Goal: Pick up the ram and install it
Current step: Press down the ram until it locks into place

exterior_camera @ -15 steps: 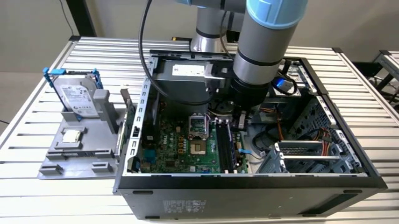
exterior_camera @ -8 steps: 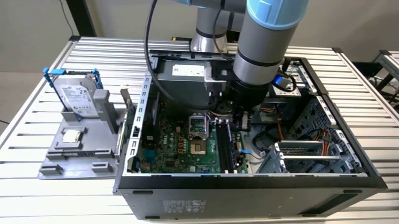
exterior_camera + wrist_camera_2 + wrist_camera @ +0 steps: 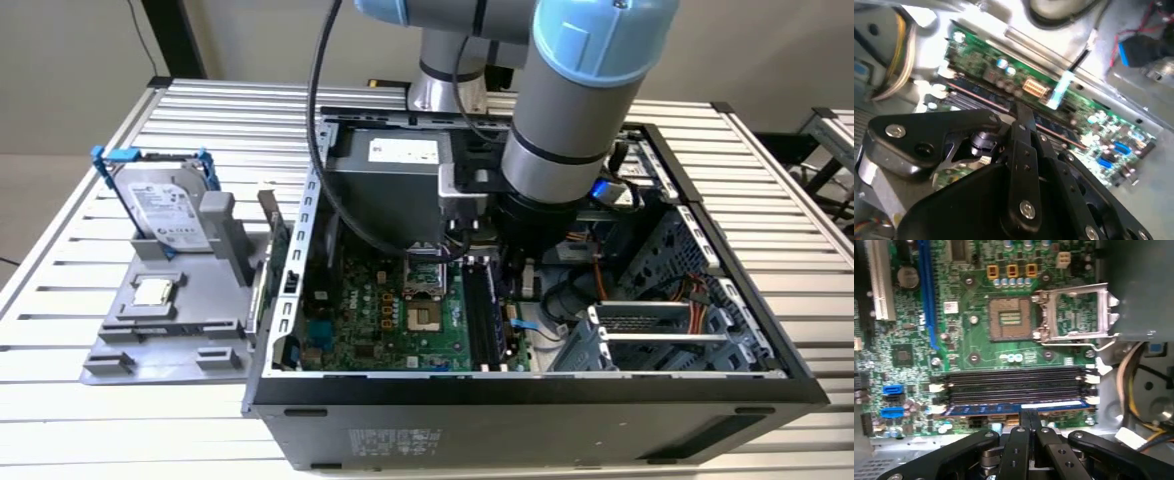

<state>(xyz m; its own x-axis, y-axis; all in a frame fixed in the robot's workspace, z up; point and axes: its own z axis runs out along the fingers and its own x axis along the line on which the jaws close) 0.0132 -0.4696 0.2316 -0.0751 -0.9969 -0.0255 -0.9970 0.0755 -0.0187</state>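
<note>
- Clearly, the ram (image 3: 1019, 407) is lying along the outermost of the motherboard's black memory slots (image 3: 1014, 380) in the first wrist view, a thin blue-green strip with a pale label, the fingertips touching its long edge near the middle.
- By my reading, installation is the step in hand: the stick is sitting in or on its slot, though whether it is fully seated I cannot tell.
- Pressing straight down, evenly, until the white end latches (image 3: 1093, 400) are clasping the stick is what seating would call for.
- Above it, the gripper (image 3: 1029, 416) is showing its fingers (image 3: 1025, 426) drawn together; whether they are pinching the stick's edge or merely pushing on it I cannot tell.
- Around it, the first wrist view is showing the open processor socket (image 3: 1010, 319) and green motherboard (image 3: 909, 335).
- Farther out, the exterior view is showing the arm (image 3: 567, 120) reaching into the open computer case (image 3: 534, 400), with a hard drive (image 3: 163, 208) standing on a grey tray (image 3: 160, 340) beside it.
</note>
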